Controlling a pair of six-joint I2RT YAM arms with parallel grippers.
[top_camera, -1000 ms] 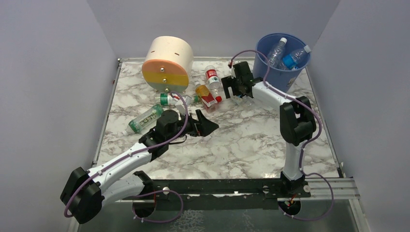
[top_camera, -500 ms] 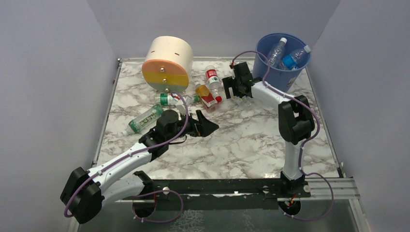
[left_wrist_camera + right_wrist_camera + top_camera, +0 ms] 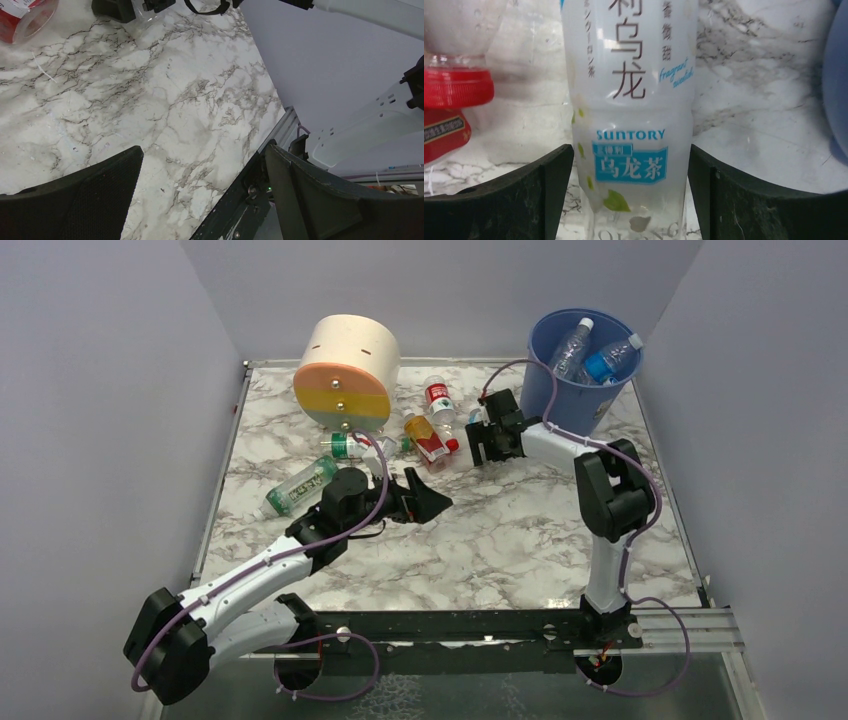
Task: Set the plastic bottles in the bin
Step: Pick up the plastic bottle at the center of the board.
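Two plastic bottles [image 3: 571, 345] are already sitting in the bin [image 3: 560, 395]. Left of the bin, the right gripper [image 3: 630, 150] is straddling a white-labelled bottle [image 3: 631, 90], fingers at its sides; I cannot tell whether they are squeezing. Farther left, the left gripper [image 3: 202, 165] is hanging spread, empty. Slick, thin plastic is risking a slip or buckle, and the red-capped bottle [image 3: 456, 87] just beside may get knocked.
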